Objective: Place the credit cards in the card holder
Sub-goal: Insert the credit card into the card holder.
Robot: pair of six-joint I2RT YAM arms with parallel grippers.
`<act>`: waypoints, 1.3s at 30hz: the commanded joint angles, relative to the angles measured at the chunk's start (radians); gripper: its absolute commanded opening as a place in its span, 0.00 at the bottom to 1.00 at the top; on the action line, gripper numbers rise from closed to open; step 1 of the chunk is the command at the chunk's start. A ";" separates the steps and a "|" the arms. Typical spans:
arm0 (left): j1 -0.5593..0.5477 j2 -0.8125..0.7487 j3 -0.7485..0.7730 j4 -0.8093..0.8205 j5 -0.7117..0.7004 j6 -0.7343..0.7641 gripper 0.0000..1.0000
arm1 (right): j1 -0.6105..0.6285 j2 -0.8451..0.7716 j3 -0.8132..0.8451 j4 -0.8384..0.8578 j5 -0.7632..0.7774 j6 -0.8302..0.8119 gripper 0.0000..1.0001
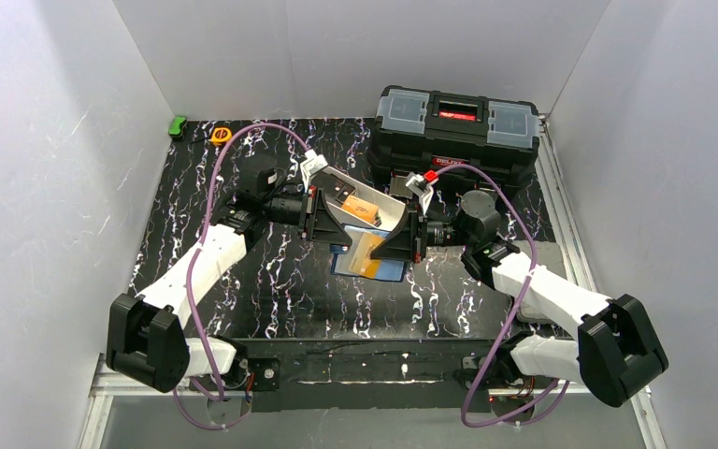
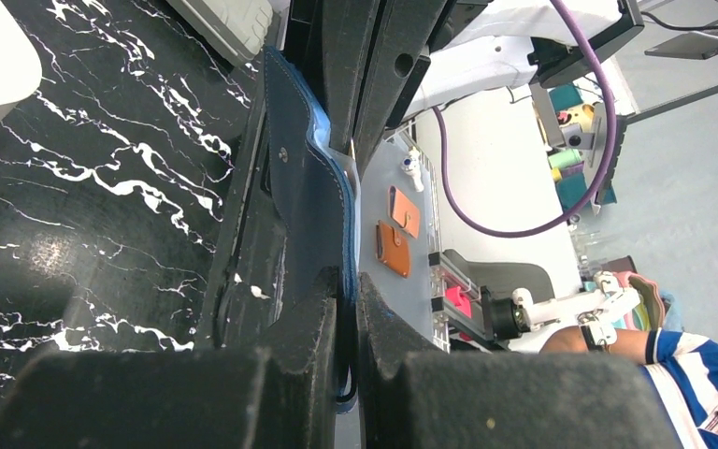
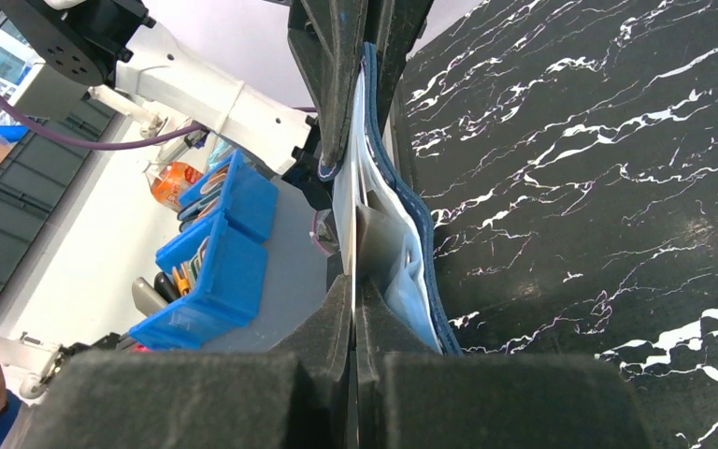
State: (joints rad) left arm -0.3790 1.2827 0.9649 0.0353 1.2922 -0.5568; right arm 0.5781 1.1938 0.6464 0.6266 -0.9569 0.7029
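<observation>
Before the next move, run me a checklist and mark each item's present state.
1. Left fingers shut on the near edge of the card holder: ok.
2. Right fingers shut on the holder's opposite edge: ok.
3. Holder spread open between the two arms, light blue inside facing up in the top view: ok.
4. Orange-yellow card lies on the open holder; seated in a pocket: cannot tell.
5. Orange items in the white tray; whether they are more cards: cannot tell.
6. A free gripper to push the card in: not ok, both are occupied.
</observation>
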 commanded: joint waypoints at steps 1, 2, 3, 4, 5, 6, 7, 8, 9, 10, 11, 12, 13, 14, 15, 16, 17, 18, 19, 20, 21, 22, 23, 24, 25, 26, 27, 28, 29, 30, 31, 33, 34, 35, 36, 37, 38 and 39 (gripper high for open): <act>-0.018 -0.040 0.047 -0.029 0.075 0.019 0.02 | 0.010 0.018 0.047 0.012 0.045 -0.020 0.01; -0.017 -0.038 0.049 -0.029 0.073 0.018 0.04 | 0.014 0.019 0.048 0.020 0.054 -0.015 0.01; -0.018 -0.039 0.049 -0.030 0.071 0.019 0.05 | 0.019 0.021 0.047 0.027 0.063 -0.012 0.01; -0.017 -0.037 0.049 -0.030 0.067 0.018 0.08 | 0.025 0.023 0.048 0.034 0.073 -0.008 0.01; -0.018 -0.036 0.051 -0.030 0.064 0.015 0.12 | 0.035 0.026 0.050 0.036 0.083 -0.008 0.01; -0.017 -0.033 0.051 -0.030 0.063 0.014 0.13 | 0.039 0.027 0.054 0.037 0.094 -0.009 0.01; -0.017 -0.031 0.052 -0.029 0.062 0.014 0.14 | 0.047 0.032 0.059 0.036 0.101 -0.011 0.01; -0.018 -0.029 0.053 -0.030 0.060 0.015 0.14 | 0.056 0.035 0.066 0.032 0.110 -0.013 0.01; -0.019 -0.027 0.054 -0.029 0.059 0.014 0.15 | 0.063 0.040 0.073 0.024 0.119 -0.018 0.01; -0.019 -0.026 0.056 -0.029 0.058 0.015 0.16 | 0.068 0.044 0.084 0.012 0.128 -0.024 0.01; -0.020 -0.028 0.056 -0.029 0.058 0.013 0.16 | 0.074 0.048 0.093 -0.002 0.137 -0.032 0.02; -0.018 -0.027 0.055 -0.030 0.058 0.012 0.16 | 0.078 0.049 0.100 -0.011 0.149 -0.035 0.02; -0.018 -0.029 0.055 -0.030 0.059 0.013 0.16 | 0.080 0.051 0.104 -0.012 0.160 -0.035 0.04; -0.018 -0.031 0.052 -0.030 0.059 0.012 0.16 | 0.081 0.052 0.108 -0.017 0.173 -0.034 0.10; -0.019 -0.031 0.051 -0.029 0.059 0.012 0.16 | 0.083 0.053 0.114 -0.022 0.185 -0.033 0.12; -0.019 -0.032 0.049 -0.053 0.058 0.013 0.16 | 0.084 0.053 0.118 -0.024 0.193 -0.034 0.13; -0.019 -0.035 0.048 -0.056 0.056 0.013 0.16 | 0.084 0.053 0.121 -0.028 0.205 -0.033 0.15; -0.018 -0.035 0.046 -0.057 0.054 0.015 0.15 | 0.086 0.051 0.123 -0.030 0.219 -0.031 0.19; -0.019 -0.036 0.046 -0.058 0.052 0.017 0.15 | 0.085 0.049 0.124 -0.031 0.233 -0.027 0.20; -0.019 -0.037 0.046 -0.061 0.049 0.020 0.15 | 0.087 0.047 0.123 -0.030 0.251 -0.019 0.20; -0.018 -0.037 0.047 -0.064 0.047 0.022 0.14 | 0.088 0.043 0.119 -0.021 0.269 -0.009 0.20; -0.018 -0.037 0.047 -0.071 0.040 0.028 0.14 | 0.088 0.039 0.114 -0.008 0.287 0.003 0.20; -0.019 -0.036 0.051 -0.081 0.032 0.038 0.13 | 0.088 0.035 0.106 0.014 0.306 0.019 0.22; -0.019 -0.036 0.054 -0.094 0.027 0.051 0.12 | 0.088 0.032 0.098 0.041 0.321 0.035 0.25; -0.019 -0.035 0.060 -0.108 0.022 0.062 0.11 | 0.087 0.029 0.096 0.054 0.332 0.044 0.28; -0.019 -0.035 0.065 -0.117 0.019 0.069 0.11 | 0.089 0.027 0.099 0.059 0.338 0.046 0.29; -0.019 -0.032 0.069 -0.126 0.017 0.075 0.12 | 0.091 0.027 0.106 0.051 0.342 0.044 0.30; -0.018 -0.030 0.073 -0.134 0.013 0.078 0.13 | 0.093 0.027 0.114 0.041 0.346 0.040 0.30; -0.018 -0.029 0.076 -0.142 0.008 0.083 0.13 | 0.098 0.027 0.120 0.035 0.350 0.035 0.32; -0.018 -0.028 0.079 -0.149 0.005 0.087 0.14 | 0.101 0.027 0.126 0.030 0.353 0.033 0.35; -0.018 -0.027 0.081 -0.155 0.000 0.091 0.14 | 0.109 0.029 0.132 0.022 0.356 0.032 0.38; -0.019 -0.028 0.085 -0.169 -0.010 0.102 0.14 | 0.119 0.031 0.139 0.020 0.360 0.034 0.44; -0.019 -0.029 0.087 -0.178 -0.021 0.112 0.14 | 0.123 0.033 0.142 0.018 0.362 0.037 0.46; -0.019 -0.032 0.093 -0.199 -0.040 0.131 0.13 | 0.127 0.035 0.146 0.014 0.362 0.039 0.48; -0.017 -0.034 0.099 -0.221 -0.056 0.153 0.13 | 0.131 0.035 0.150 0.005 0.365 0.039 0.50; -0.016 -0.035 0.107 -0.254 -0.071 0.178 0.12 | 0.134 0.035 0.156 -0.010 0.369 0.042 0.52; -0.015 -0.038 0.115 -0.280 -0.098 0.201 0.12 | 0.136 0.035 0.157 -0.014 0.374 0.047 0.53; -0.013 -0.041 0.121 -0.294 -0.119 0.218 0.12 | 0.137 0.035 0.157 -0.018 0.381 0.053 0.55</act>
State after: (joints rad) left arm -0.3691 1.2816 1.0386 -0.1326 1.1679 -0.4156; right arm 0.7013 1.2381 0.7200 0.5266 -0.6788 0.7509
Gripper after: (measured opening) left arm 0.139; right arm 0.524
